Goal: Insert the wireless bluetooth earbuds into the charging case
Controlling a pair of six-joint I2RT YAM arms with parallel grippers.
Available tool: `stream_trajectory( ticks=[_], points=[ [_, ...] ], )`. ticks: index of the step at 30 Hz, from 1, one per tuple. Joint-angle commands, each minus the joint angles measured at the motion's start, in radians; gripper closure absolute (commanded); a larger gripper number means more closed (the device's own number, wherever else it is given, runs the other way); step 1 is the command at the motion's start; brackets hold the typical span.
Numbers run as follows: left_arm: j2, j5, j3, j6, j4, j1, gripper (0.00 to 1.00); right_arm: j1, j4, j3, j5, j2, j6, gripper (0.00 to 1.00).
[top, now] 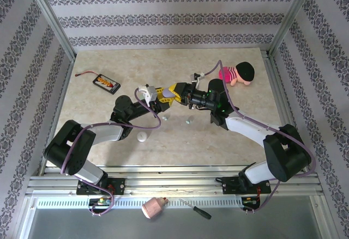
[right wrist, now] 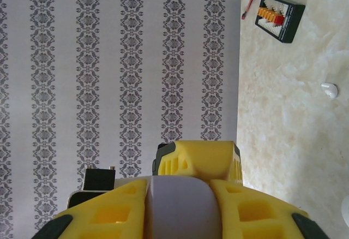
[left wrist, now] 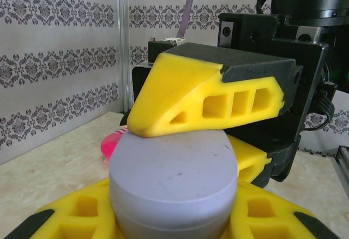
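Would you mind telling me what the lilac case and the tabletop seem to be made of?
The case: probably moulded plastic, matte lilac; smooth, evenly coloured, only dull highlights. The tabletop: marble or marble-print laminate, lightly glossy; cream veined pattern with a soft sheen, but which one I cannot tell.

No legible text or labels anywhere

Beige marbled desk (top: pixel 218 146): black board (top: pixel 106 82) toward the far left corner, pink doll (top: pixel 237 74) toward the far right, one earbud (top: pixel 165 117) and another (top: pixel 188 121) mid-desk, a white piece (top: pixel 143 136) closer to the near edge
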Motion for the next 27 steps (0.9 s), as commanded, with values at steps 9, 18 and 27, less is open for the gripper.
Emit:
stream_trajectory(
  ticks=[9, 18, 27],
  points=[
    [-0.108, -0.058, -0.009, 0.090, -0.185, 0.018, 0.09, -0.078, -0.062, 0.061, 0.011, 0.063, -0.129, 0.79],
    [-0.277, -0.229, -0.060, 0.195, -0.504, 0.022, 0.01, -0.155, -0.254, 0.221, 0.097, 0.287, -0.388, 0.77],
    [-0.404, -0.492, -0.023, 0.109, -0.857, 0.022, 0.01, -0.171, -0.496, 0.465, 0.263, 0.529, -0.597, 0.76]
  ],
)
